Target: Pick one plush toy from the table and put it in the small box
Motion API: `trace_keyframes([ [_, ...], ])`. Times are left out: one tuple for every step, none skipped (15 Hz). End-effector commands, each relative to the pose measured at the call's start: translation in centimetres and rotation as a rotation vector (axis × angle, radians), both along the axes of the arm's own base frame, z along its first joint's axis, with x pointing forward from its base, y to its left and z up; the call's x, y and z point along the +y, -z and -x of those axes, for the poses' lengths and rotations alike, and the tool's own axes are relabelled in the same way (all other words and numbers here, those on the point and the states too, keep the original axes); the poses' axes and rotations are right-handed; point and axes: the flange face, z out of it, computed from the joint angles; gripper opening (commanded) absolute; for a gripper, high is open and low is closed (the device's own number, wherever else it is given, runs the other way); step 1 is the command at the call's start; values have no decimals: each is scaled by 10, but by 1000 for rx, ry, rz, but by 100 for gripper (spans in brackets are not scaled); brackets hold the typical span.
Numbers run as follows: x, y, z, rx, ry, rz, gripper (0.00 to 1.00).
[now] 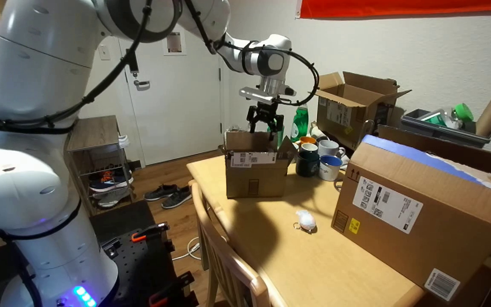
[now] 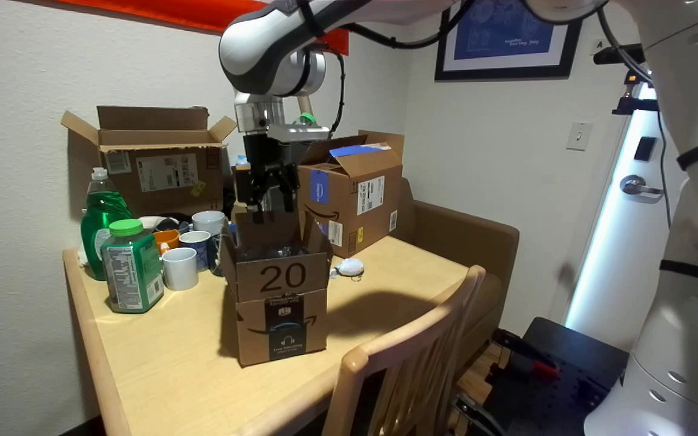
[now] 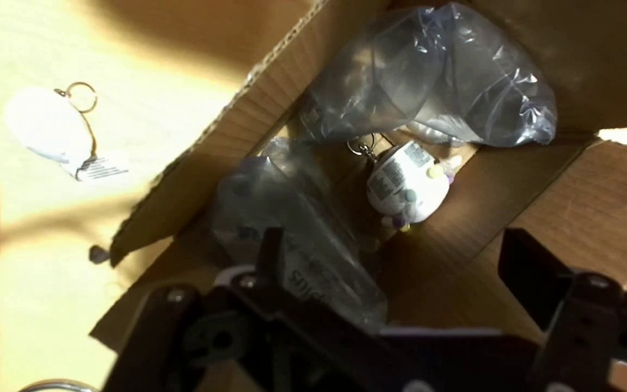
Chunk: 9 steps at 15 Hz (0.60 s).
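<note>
Worktop (image 1: 335, 264) carries small box (image 1: 256, 177), flaps (image 2: 273, 277) raised. My claw (image 3: 394, 247) hangs over its mouth, jaws apart, nothing between. Clear plastic (image 3: 438, 73) inside; pale toy (image 1: 306, 221) on worktop — leave. Plush toy (image 3: 409, 182) beside plastic in box, drop looks done — I'd lift straight, clearing flaps.

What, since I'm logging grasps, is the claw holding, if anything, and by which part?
Nothing is held: the claw hangs open over the small box, and the white toy inside lies free of it.
</note>
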Motion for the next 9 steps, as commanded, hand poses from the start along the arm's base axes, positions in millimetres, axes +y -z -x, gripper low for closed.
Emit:
trace_keyframes([
  [-1, -47, 45, -85, 25, 15, 100],
  [0, -58, 55, -98, 28, 14, 100],
  [-2, -67, 66, -111, 33, 16, 100],
  [-3, -76, 76, -124, 37, 16, 100],
  [-5, -84, 86, -134, 42, 13, 100],
  [-8, -90, 96, -144, 50, 12, 100],
  [-12, -94, 105, -154, 51, 11, 100],
  [-16, -98, 115, -165, 55, 9, 100],
  [-21, -102, 124, -177, 53, 8, 100],
])
